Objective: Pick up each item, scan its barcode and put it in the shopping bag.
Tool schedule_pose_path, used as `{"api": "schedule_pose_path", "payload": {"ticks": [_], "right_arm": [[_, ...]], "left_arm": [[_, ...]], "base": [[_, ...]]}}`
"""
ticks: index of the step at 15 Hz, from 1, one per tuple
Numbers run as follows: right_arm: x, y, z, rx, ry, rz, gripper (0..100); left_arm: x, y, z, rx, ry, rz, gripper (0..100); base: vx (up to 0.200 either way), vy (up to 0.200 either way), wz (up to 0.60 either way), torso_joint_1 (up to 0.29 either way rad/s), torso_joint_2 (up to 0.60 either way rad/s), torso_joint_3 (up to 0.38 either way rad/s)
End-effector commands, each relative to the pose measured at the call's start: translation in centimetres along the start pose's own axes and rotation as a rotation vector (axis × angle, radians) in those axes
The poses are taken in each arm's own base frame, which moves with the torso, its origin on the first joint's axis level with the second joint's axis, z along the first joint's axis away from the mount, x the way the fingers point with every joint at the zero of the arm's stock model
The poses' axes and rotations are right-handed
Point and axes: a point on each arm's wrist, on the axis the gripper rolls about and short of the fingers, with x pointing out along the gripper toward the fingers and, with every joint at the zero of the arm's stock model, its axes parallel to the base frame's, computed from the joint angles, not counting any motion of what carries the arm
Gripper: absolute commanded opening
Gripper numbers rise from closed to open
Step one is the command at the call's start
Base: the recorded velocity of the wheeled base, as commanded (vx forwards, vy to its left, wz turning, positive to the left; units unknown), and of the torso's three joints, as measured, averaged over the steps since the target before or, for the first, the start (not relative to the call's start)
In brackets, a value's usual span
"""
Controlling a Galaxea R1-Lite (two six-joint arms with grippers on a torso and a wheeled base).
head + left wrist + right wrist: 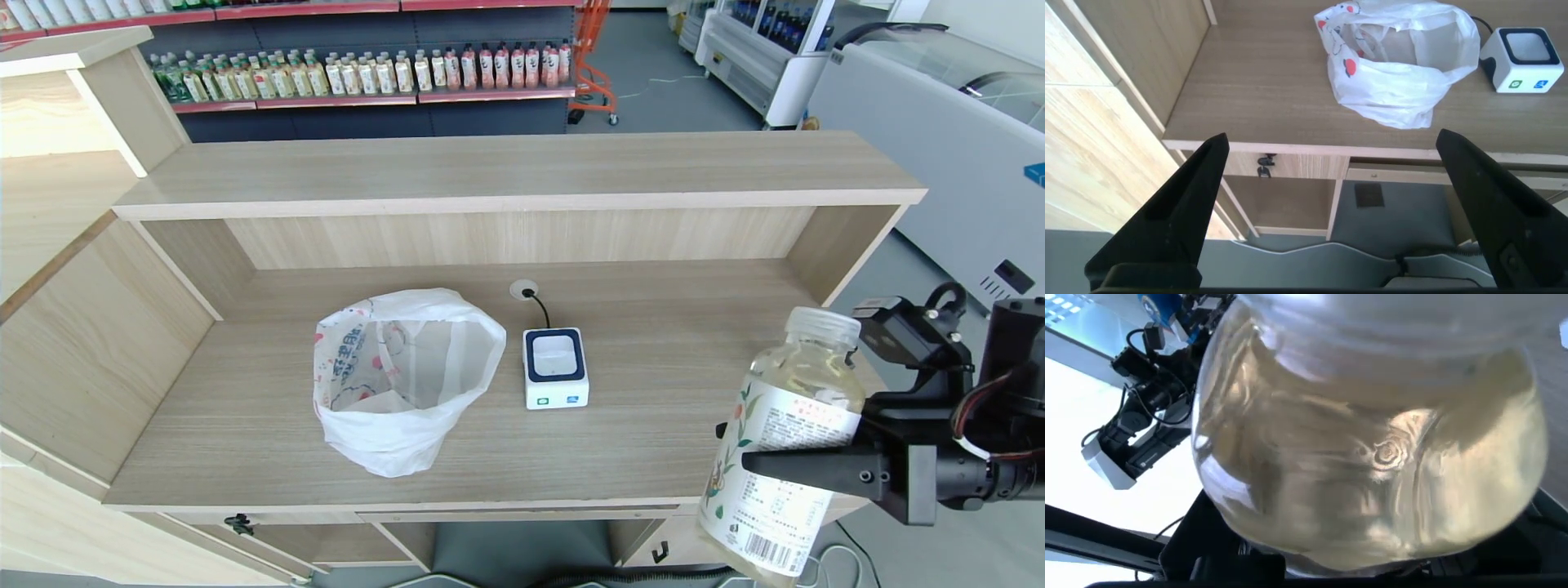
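My right gripper is shut on a clear drink bottle with a white printed label and a barcode near its base. The bottle is held off the counter's front right corner, tilted, cap up. Its pale liquid fills the right wrist view, bottle. A white scanner with a dark window sits at the middle of the counter, with an open white shopping bag just left of it. My left gripper is open, high in front of the counter's left front edge, with nothing between its fingers.
The wooden counter has a raised back shelf and side walls. A black cable runs from the scanner to a hole at the back. Shelves of bottles stand behind, freezer cabinets at the right.
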Motion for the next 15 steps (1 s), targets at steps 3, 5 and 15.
{"api": "schedule_pose_path", "payload": {"ticks": [3,5,15], "right_arm": [[0.71,0.35,-0.15,0.004,0.020,0.033,0],[0.66,0.44,-0.22,0.011,0.025,0.038,0],[0.93,0.55,-0.53,0.003,0.046,0.077,0]], "left_arm": [[0.00,0.00,0.00,0.000,-0.001,0.000,100],[0.00,0.00,0.00,0.000,-0.001,0.000,100],[0.00,0.00,0.00,0.000,-0.001,0.000,100]], "base": [[0.000,0.000,0.00,0.000,0.00,0.000],[0.000,0.000,0.00,0.000,0.00,0.000],[0.000,0.000,0.00,0.000,0.00,0.000]]}}
